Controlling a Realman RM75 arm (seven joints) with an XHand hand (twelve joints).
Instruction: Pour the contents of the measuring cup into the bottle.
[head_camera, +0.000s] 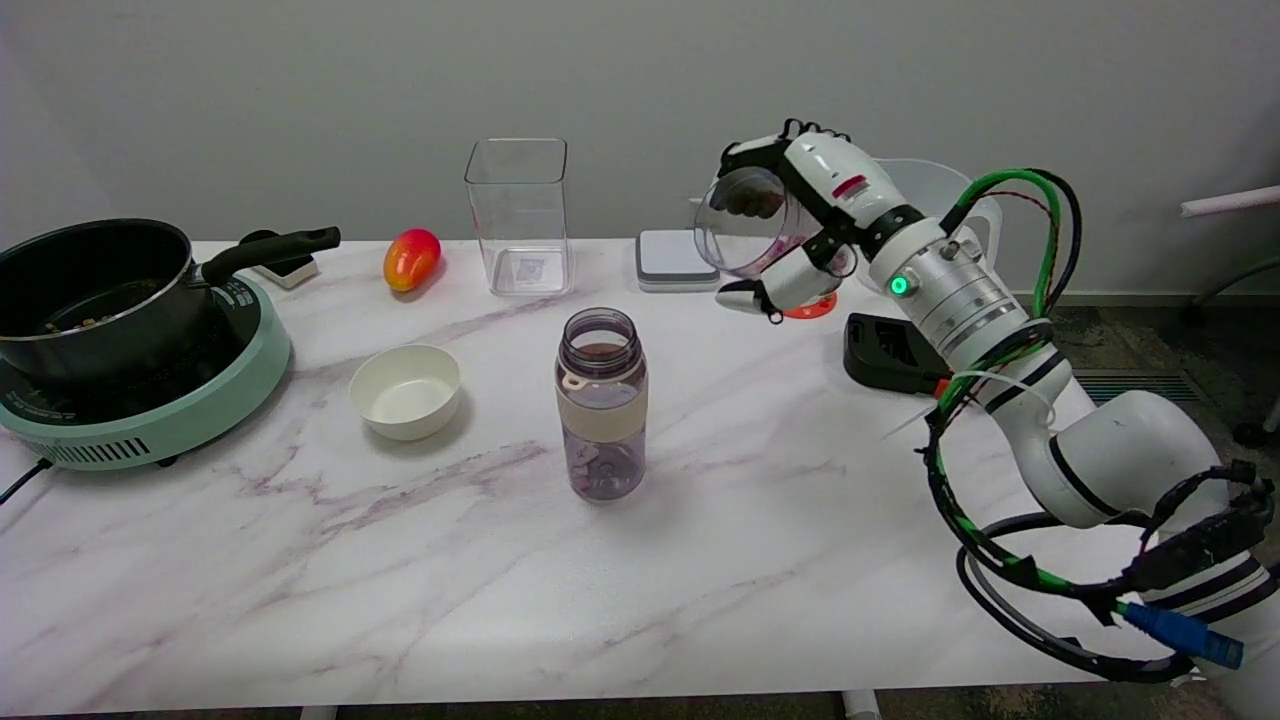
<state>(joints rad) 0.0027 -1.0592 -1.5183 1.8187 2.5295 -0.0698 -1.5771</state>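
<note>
Measuring cup, clear, tilts on its side in the air, clamped in the right hand; fingers wrap over it. Below-left of the fingertips, the open bottle stands upright on the table.

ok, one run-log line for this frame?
right hand: holds clear plastic measuring cup, tilted, airborne | open clear bottle: upright, some contents | cup right of bottle

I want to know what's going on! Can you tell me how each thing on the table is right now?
right hand: grips the measuring cup, held in the air.
measuring cup: tipped on its side, mouth toward the bottle.
bottle: upright, lid off, some bits at the bottom.
white bowl: upright, looks empty.
clear container: upright, open, empty.
black pot: sits on the green cooker, no lid.
</note>
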